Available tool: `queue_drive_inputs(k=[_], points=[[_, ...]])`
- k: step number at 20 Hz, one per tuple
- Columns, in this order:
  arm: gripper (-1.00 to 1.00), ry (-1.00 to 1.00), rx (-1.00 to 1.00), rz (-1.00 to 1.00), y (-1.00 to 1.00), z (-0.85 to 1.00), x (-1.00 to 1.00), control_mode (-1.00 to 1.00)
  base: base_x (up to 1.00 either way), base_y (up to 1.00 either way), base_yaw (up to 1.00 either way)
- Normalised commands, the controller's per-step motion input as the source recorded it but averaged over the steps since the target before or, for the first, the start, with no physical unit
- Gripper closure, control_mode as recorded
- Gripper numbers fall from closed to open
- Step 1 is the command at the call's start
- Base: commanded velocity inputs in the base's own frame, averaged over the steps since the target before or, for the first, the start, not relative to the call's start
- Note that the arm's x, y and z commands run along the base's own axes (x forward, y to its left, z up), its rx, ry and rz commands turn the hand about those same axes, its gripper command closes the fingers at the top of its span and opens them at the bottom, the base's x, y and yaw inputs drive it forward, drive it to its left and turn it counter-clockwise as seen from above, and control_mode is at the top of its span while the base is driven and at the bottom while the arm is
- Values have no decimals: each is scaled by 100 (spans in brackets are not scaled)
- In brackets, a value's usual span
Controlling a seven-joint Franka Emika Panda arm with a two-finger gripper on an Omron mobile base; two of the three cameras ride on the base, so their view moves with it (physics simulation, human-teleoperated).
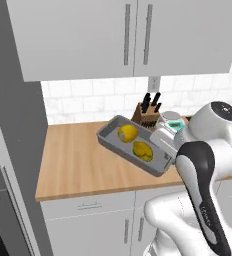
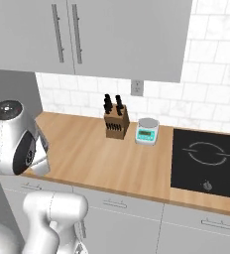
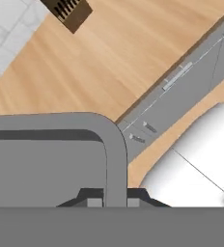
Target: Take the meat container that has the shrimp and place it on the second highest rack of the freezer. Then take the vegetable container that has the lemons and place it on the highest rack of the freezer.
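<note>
1. Above the wooden desk [image 1: 83,165], in the left base view, the grey tray [image 1: 108,134] hangs tilted, its near right end at the robot's wrist, its far end toward 10 o'clock.
2. Two lemons [image 1: 128,133] lie inside the tray, one behind the other, the nearer one toward 4 o'clock from the farther.
3. In the hand view the gripper [image 3: 116,201] sits at 6 o'clock with the tray's rim wall [image 3: 115,159] running straight up between the two dark tips; the jaws are pressed together, pinching that rim.
4. The tray's grey floor spreads toward 9 o'clock from the jaws in that view.
5. A knife block [image 2: 116,123] stands on the desk by the tiled wall; in the left base view it is just behind the tray, toward 1 o'clock.
6. A small kitchen scale [image 2: 147,131] sits just beside the block at its 3 o'clock in the right base view.
7. A black cooktop [image 2: 208,161] lies farther toward 3 o'clock.
8. Grey wall cabinets [image 1: 128,35] hang at 12 o'clock above the tray.
</note>
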Motion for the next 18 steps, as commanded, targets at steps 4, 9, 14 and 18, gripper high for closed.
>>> queue_drive_inputs(k=[4,9,14,18], points=[[100,-8,0,46,-21,53,-53,-100,0,0,0],[100,-10,0,39,-18,51,-52,-100,0,0,0],[100,-4,0,41,-14,51,-33,-100,0,0,0],[100,0,0,23,0,53,1,-100,0,0,0]])
